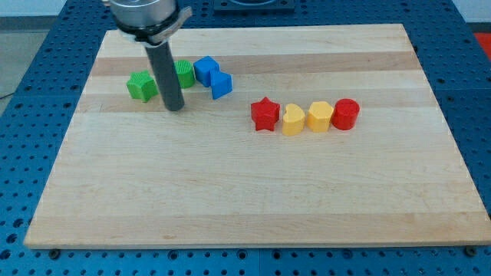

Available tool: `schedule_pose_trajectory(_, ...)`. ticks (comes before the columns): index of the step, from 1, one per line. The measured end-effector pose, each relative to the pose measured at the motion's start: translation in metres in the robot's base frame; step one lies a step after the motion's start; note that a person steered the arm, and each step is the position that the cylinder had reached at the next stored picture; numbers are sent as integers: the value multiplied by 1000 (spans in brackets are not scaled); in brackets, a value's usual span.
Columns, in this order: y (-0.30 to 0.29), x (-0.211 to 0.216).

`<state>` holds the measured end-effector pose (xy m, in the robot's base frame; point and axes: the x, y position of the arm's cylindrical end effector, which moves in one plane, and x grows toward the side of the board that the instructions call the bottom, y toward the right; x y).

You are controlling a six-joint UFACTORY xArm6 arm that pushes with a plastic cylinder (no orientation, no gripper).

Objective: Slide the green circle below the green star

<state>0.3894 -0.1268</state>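
Green star (141, 85) sits at nine o'clock of my tip (174, 108), just beside the rod. The green circle (184, 72), partly hidden behind the rod, lies near one o'clock of the tip, touching the blue blocks (212, 77) at its three o'clock. I carry no claw, so there is no claw state to tell. A red star (265, 115), yellow heart (293, 120), yellow block (320, 116) and red cylinder (345, 114) line the wooden board (245, 199) toward three o'clock.

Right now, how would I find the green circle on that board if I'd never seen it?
Start at the wooden board's upper-left area, where my tip stands between two green blocks. The green circle is the one on the view's right of the rod, partly hidden behind it. Unlike the green star on the rod's other side, it touches a blue block.
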Motion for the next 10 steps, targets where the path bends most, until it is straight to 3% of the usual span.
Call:
schedule_pose_trajectory(2, 45, -51)
schedule_pose_trajectory(4, 19, -104)
schedule_pose_trajectory(9, 21, -47)
schedule_pose_trajectory(10, -4, -31)
